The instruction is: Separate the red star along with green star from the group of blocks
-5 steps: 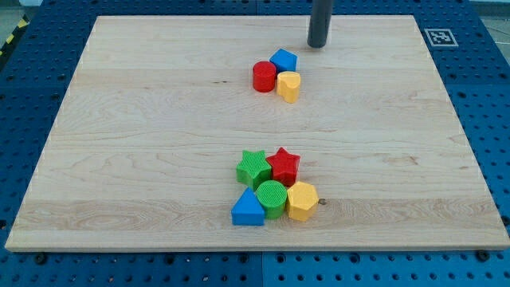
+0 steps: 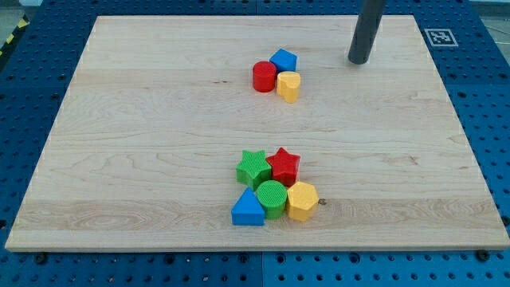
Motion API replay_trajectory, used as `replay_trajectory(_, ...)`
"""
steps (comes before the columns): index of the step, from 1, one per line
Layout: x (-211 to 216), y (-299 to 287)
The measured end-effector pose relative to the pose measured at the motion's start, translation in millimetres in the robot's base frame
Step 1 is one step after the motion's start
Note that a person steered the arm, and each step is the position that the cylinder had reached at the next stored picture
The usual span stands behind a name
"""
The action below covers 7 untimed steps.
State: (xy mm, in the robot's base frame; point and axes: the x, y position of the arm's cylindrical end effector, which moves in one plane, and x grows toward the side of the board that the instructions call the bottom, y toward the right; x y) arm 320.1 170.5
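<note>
Two clusters of blocks sit on our pale wooden board (image 2: 143, 159); low centre, the green star block (image 2: 253, 167) touches the red star block (image 2: 284, 166) on its right, one point of the red star and two of the green star aimed at the view's top, no long axis; green cylinder (image 2: 271, 198), blue triangle (image 2: 248, 210), yellow hexagon (image 2: 302, 200) packed below them; higher up, red cylinder (image 2: 264, 76), blue block (image 2: 283, 60), yellow block (image 2: 288, 85); my tip (image 2: 358, 60) rests right of that cluster, well apart from the stars; no jaws, just a rod.

I count eight blocks: two stars, red star (image 2: 284, 166) and green star (image 2: 253, 167); two red, two green, two blue, two yellow overall
</note>
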Motion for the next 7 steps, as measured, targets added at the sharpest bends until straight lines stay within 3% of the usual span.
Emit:
replay_trajectory(2,41,1)
replay_trajectory(4,50,3)
replay_trajectory(7,115,28)
